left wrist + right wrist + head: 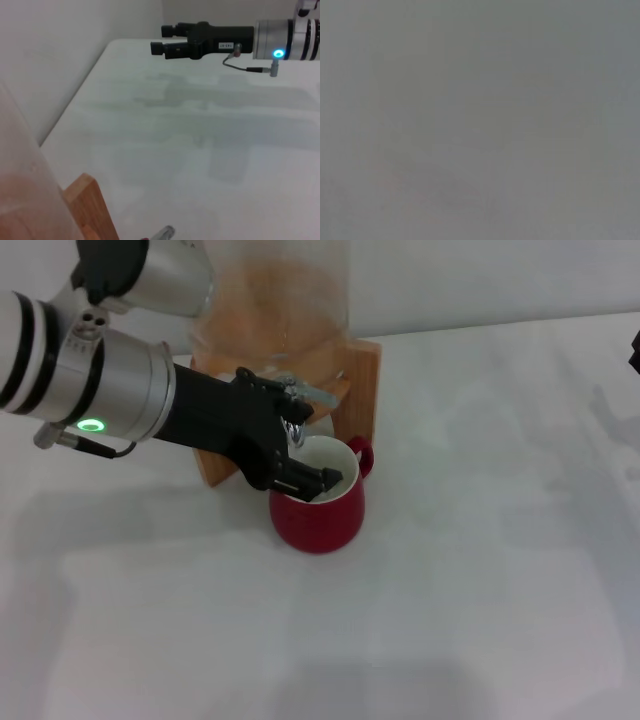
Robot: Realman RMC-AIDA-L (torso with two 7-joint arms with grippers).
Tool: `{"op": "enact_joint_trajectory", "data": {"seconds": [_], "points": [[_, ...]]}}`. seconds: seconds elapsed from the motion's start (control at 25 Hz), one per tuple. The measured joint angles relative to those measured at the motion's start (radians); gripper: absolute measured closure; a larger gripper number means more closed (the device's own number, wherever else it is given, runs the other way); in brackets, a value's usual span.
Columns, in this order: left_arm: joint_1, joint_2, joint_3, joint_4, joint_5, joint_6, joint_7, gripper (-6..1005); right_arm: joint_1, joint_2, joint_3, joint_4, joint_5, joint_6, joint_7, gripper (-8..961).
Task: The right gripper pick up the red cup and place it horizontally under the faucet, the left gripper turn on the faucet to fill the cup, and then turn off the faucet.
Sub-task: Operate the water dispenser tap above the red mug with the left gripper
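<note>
1. Cup position: red cup (318,508) stands upright on the white desk (480,570), right under the faucet (296,400), against the wooden stand (362,390); handle points to about 1 o'clock.
2. Left gripper (318,482) reaches in from 9 o'clock, tips over the cup rim just below the faucet lever; fingers wide apart, nothing clamped as far as I can see.
3. Right gripper (161,40) is parked well apart from the cup, seen only in the left wrist view; fingers fully apart, empty.
4. Handling guess: ceramic, stiff, glossy so slippery, heavier once filled, chips if knocked. Best hold across the rim wall or by the handle.
5. Faucet lever looks small and smooth; needs a light nudge.
</note>
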Motion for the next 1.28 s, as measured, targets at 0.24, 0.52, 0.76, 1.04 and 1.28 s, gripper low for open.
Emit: {"op": "enact_joint_trajectory", "data": {"seconds": [0.24,0.52,0.76,1.04,1.28], "points": [[-0.02,0.0,0.0,-0.03,0.0,0.004,0.012,170,-0.001,0.002,0.001,0.002,0.0,0.0,0.0,109],[-0.048,0.001,-0.007,-0.065,0.0,0.005,0.036,169,-0.004,0.001,-0.001,0.0,0.0,0.0,0.0,109],[-0.069,0.002,-0.008,-0.084,0.0,0.006,0.045,169,-0.004,0.001,-0.001,-0.002,0.0,0.0,0.001,109],[-0.099,0.003,-0.008,-0.113,0.001,0.007,0.057,170,-0.004,0.001,0.001,-0.001,0.0,-0.005,0.001,110],[-0.119,0.003,-0.01,-0.137,0.0,0.008,0.069,169,-0.004,0.001,0.002,0.004,0.0,-0.016,0.001,110]]}}
